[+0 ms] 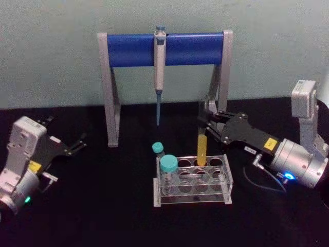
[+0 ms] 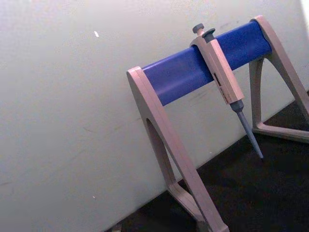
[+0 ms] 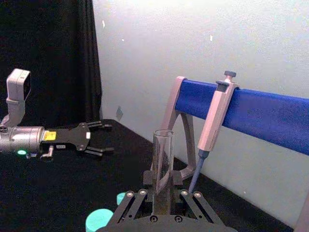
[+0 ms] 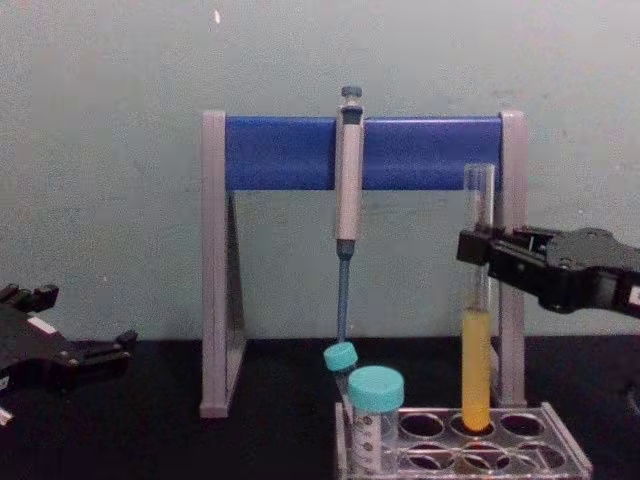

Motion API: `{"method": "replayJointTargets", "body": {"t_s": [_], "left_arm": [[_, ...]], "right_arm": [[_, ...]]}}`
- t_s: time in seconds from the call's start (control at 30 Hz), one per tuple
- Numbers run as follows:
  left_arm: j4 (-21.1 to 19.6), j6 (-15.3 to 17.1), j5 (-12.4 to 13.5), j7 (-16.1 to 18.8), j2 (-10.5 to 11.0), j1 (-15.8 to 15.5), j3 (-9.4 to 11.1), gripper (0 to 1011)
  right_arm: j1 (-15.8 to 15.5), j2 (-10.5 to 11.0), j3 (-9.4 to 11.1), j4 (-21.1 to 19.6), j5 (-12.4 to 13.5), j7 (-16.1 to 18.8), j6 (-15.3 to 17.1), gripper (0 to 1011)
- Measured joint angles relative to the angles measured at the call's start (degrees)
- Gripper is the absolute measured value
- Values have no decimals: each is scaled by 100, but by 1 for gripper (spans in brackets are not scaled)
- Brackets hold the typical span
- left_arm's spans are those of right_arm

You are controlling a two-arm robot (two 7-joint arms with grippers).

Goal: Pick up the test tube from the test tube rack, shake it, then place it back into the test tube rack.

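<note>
While the test tube (image 1: pixel 202 146) hangs upright just above the back row of the test tube rack (image 1: pixel 191 199), the right gripper (image 1: pixel 205 122) clamps its fingers on the upper glass. The left gripper (image 1: pixel 68 129) sits far left, fingers spread.

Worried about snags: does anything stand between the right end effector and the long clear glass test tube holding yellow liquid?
Nothing visible does. The right end effector is closed on the long clear glass test tube above its yellow liquid, its base just above the low clear plastic rack. The left end effector sits far off.
</note>
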Motion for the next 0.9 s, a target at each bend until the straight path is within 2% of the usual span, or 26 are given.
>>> {"method": "replayJointTargets", "body": {"t_s": [0.9], "left_arm": [[0, 0, 0, 0, 0, 0, 0, 1001]], "right_arm": [[56, -95, -122, 329, -72, 123, 59, 227]]}}
